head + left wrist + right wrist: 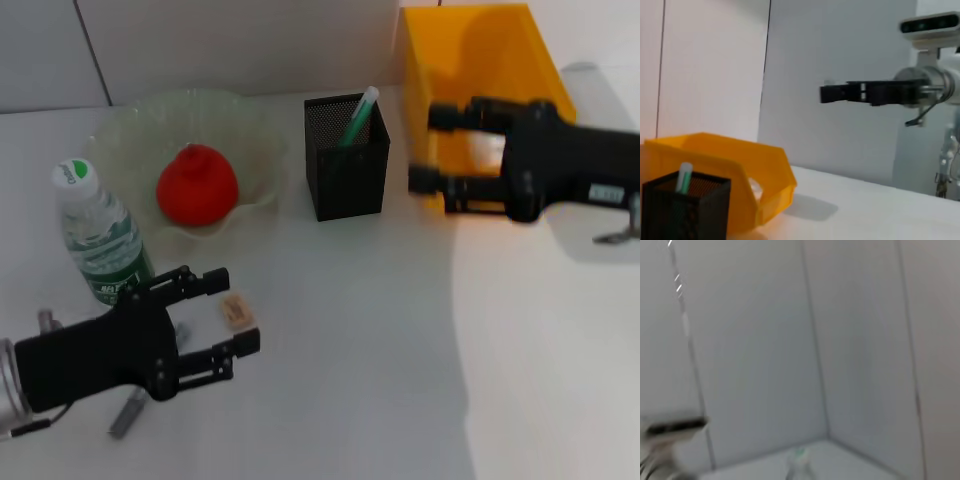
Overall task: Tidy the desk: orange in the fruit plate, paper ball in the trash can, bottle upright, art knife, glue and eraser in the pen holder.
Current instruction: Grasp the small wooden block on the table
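Observation:
The orange (197,185), red-orange, lies in the pale green fruit plate (255,150). Beside the plate the bottle (98,238) stands upright. A green-and-white glue stick (357,117) leans in the black mesh pen holder (347,170), which also shows in the left wrist view (685,210). The small tan eraser (237,312) lies on the table between the spread fingers of my open left gripper (238,311). The grey art knife (127,412) pokes out from under that arm. My right gripper (428,148) hangs open and empty over the front of the yellow trash can (480,60). The paper ball is hidden.
The white table runs to a white wall at the back. In the left wrist view the yellow bin (740,165) sits behind the pen holder, with the right gripper (832,93) high above it. The table's right half shows bare surface.

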